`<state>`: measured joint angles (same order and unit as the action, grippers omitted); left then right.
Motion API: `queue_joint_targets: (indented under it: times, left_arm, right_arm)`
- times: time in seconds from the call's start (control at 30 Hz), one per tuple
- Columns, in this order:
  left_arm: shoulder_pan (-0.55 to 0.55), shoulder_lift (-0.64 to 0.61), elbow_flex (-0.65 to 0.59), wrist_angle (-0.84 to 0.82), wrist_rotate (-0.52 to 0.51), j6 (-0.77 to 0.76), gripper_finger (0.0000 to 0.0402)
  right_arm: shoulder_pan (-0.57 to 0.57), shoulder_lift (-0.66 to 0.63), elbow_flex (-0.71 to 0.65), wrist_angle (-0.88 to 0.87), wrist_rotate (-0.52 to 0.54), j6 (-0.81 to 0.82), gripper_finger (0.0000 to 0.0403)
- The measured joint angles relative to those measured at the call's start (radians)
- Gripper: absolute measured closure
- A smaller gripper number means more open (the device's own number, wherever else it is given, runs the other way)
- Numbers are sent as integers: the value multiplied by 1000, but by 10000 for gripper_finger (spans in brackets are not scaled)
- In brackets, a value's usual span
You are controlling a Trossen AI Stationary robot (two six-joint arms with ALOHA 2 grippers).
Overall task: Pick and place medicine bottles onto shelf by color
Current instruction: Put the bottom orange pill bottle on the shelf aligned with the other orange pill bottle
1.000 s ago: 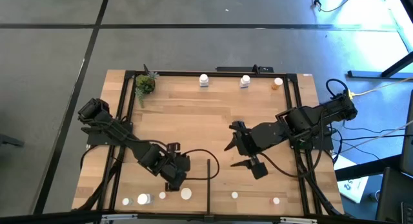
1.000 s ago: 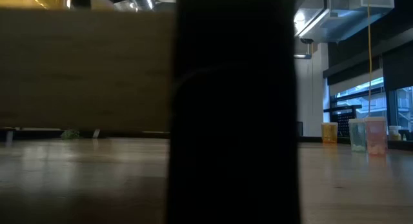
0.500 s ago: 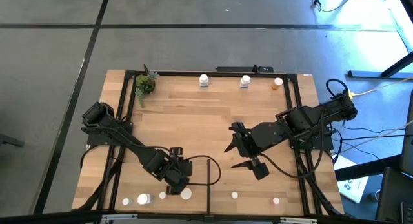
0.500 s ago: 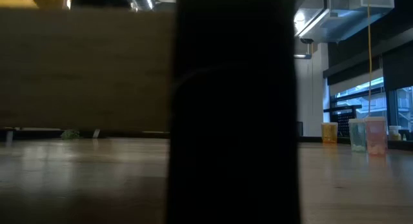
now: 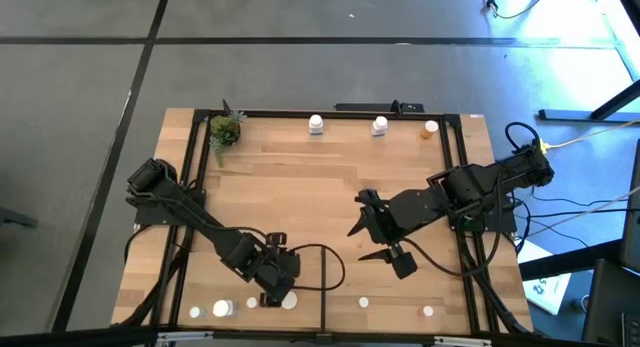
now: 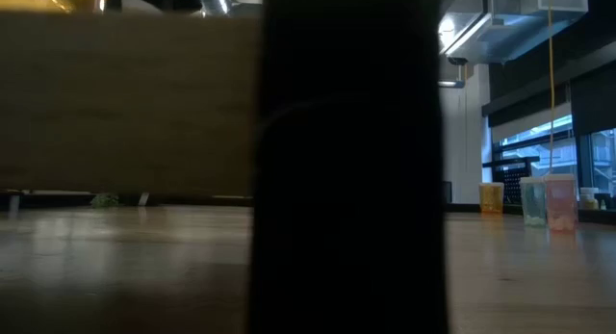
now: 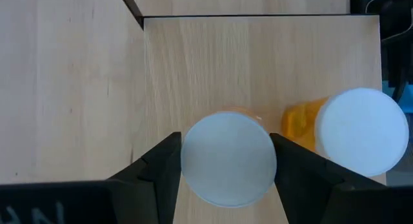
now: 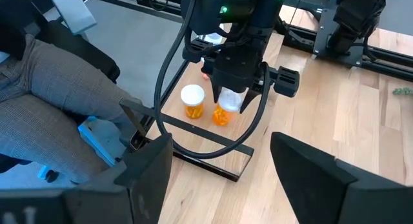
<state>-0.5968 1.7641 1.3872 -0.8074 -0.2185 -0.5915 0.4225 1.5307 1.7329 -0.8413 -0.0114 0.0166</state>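
My left gripper (image 5: 274, 291) stands near the table's near edge, left of the black divider strip (image 5: 323, 287), shut on an orange medicine bottle with a white cap (image 7: 229, 161). Right beside it stands a second orange bottle (image 7: 353, 141), also in the high view (image 5: 289, 300). More bottles stand along the near edge (image 5: 222, 309) and the far edge (image 5: 316, 124) of the shelf (image 5: 300, 187). My right gripper (image 5: 375, 237) hangs open above the shelf's right half. A dark post blocks the low view. My left gripper pinches the bottle's white cap by its two opposite sides (image 7: 188, 164) between its two fingers. The fingers come steeply from above. The bottle hangs upright below them (image 8: 222, 114). Whether its foot rests on the wood, I cannot tell.
A small green plant (image 5: 224, 131) stands at the far left corner. An orange bottle (image 5: 430, 129) stands at the far right. Black frame bars (image 5: 196, 157) run around the wood. A seated person's legs (image 8: 51, 101) show beyond the near edge.
My left gripper has gone a little toward the near edge and down with the bottle, closer to the standing orange bottle. Its grip has stayed the same.
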Motion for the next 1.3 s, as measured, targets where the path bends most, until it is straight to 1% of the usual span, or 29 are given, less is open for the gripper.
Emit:
queue_joint_targets:
  times: [0.2, 0.53, 0.77, 1.07, 1.13, 1.2, 1.3]
  left_arm:
    - [1, 0, 1, -1, -23, 21, 209]
    - [12, -1, 78, -85, -60, 70, 208]
    - [12, 0, 87, -102, -61, 71, 208]
    - [12, 42, 85, -131, -49, 71, 208]
    - [12, 51, 88, -107, -45, 71, 208]
    - [12, 53, 86, -129, -39, 71, 208]
    - [12, 62, 88, -106, -25, 70, 208]
  right_arm:
    - [0, 0, 0, 0, 0, 0, 139]
    - [0, 0, 0, 0, 0, 0, 139]
    - [0, 0, 0, 0, 0, 0, 139]
    - [0, 0, 0, 0, 0, 0, 139]
    - [0, 1, 0, -1, 0, 0, 139]
    - [0, 1, 0, -1, 0, 0, 139]
    - [0, 1, 0, -1, 0, 0, 139]
